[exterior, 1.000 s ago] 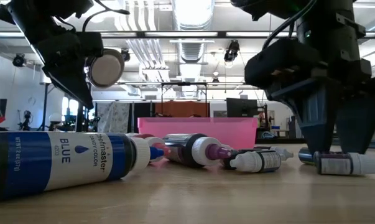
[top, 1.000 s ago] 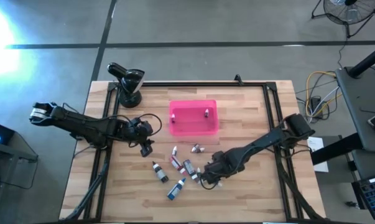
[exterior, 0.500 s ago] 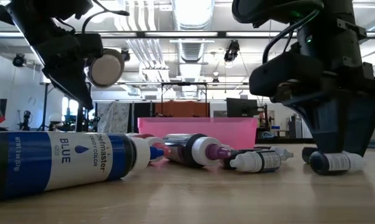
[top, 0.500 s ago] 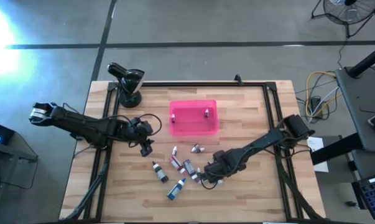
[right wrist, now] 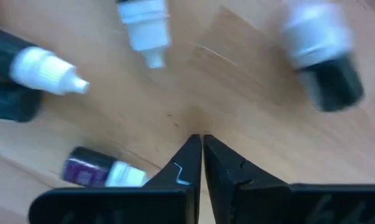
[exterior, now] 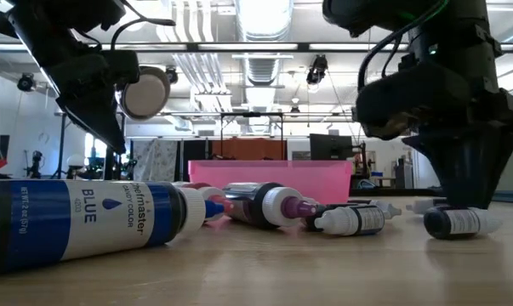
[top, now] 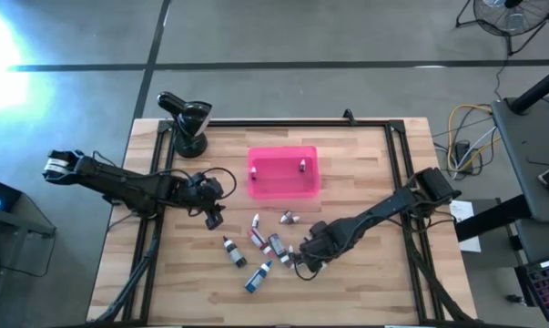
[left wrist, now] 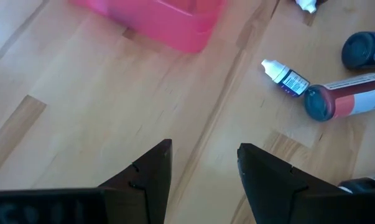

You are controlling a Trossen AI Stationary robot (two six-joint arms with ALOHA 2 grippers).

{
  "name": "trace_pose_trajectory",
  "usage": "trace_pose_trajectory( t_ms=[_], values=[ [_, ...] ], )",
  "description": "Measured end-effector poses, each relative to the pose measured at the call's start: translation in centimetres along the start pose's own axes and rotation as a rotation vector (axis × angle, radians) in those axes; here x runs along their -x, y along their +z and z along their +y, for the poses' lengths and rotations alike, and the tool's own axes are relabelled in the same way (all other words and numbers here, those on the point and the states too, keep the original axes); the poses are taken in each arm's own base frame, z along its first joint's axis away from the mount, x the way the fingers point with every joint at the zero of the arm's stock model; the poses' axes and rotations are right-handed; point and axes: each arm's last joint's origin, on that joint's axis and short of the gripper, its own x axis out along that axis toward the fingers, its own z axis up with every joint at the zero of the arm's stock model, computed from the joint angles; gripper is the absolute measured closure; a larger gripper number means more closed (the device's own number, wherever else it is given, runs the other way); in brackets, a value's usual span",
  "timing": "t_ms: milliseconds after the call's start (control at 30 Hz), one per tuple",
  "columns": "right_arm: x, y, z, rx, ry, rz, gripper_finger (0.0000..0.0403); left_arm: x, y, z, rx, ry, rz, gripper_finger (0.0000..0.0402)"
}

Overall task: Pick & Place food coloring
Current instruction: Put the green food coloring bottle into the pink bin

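Observation:
Several food coloring bottles (top: 256,244) lie on their sides on the wooden table, in front of the pink tray (top: 283,150). A large blue one (exterior: 86,217) lies nearest the front edge. Two small bottles (top: 303,165) lie inside the tray. My right gripper (right wrist: 201,138) is shut with nothing between its fingers, at the right end of the cluster (top: 299,262). A dark bottle with a pale cap (exterior: 460,223) lies on the table just below it. My left gripper (left wrist: 203,149) hangs open above bare wood, left of the cluster (top: 215,217).
A black lamp on a stand (top: 188,123) sits at the far left corner. Black frame rails (top: 397,155) run along the table's far and side edges. Bare wood (top: 365,200) lies to the right of the tray and the bottles.
My right gripper has shut. Its fingers stood on either side of the dark pale-capped bottle a second ago. They have now come together just above it, and the bottle still lies on the table.

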Motion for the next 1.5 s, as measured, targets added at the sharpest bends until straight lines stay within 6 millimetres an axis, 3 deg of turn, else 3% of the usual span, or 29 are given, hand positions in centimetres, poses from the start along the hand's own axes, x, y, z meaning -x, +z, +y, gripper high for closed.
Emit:
trace_pose_trajectory(
  t_ms=[200, 333, 467, 600, 733, 933, 1000, 1200, 1333, 1500],
  values=[
    [1.2, 0.0, 0.0, -0.001, 0.037, 0.028, 0.0394, 0.0, 0.0, 0.0, 0.008, 0.000, -0.001, 0.0244],
    [3.3, -0.1, -0.4, 0.025, 0.089, 0.041, 0.0376, 0.0, 0.0, 0.0, 0.014, 0.000, -0.001, 0.0244],
    [6.1, 0.2, -1.7, 0.051, 0.104, -0.007, 0.0336, 0.0, 0.0, 0.0, 0.016, -0.002, -0.004, 0.0244],
    [9.2, 0.4, -3.4, 0.193, 0.112, -0.156, 0.0282, 0.0, 0.2, -0.1, 0.023, -0.014, -0.022, 0.0244],
    [10.4, 0.8, -5.4, 0.316, 0.038, -0.156, 0.0229, 0.0, 0.4, -0.2, 0.034, -0.024, -0.039, 0.0244],
    [8.6, 1.8, -7.0, 0.257, 0.005, -0.024, 0.0170, 0.0, 0.4, -0.3, 0.074, -0.027, -0.042, 0.0244],
    [7.8, 1.7, -6.6, 0.414, 0.012, -0.028, 0.0158, 0.0, 0.4, -0.3, 0.086, -0.028, -0.042, 0.0244],
    [5.4, 0.3, -5.4, 1.209, -0.145, -0.058, 0.0150, 0.0, 0.5, -0.3, 0.108, -0.030, -0.043, 0.0244],
    [4.0, 0.3, -4.9, 1.398, -0.233, -0.063, 0.0150, 0.0, 0.5, -0.3, 0.149, -0.031, -0.043, 0.0244],
    [3.0, 0.7, -3.9, 1.514, -0.163, -0.104, 0.0165, 0.0, 0.5, -0.3, 0.176, -0.031, -0.042, 0.0244]
  ],
)
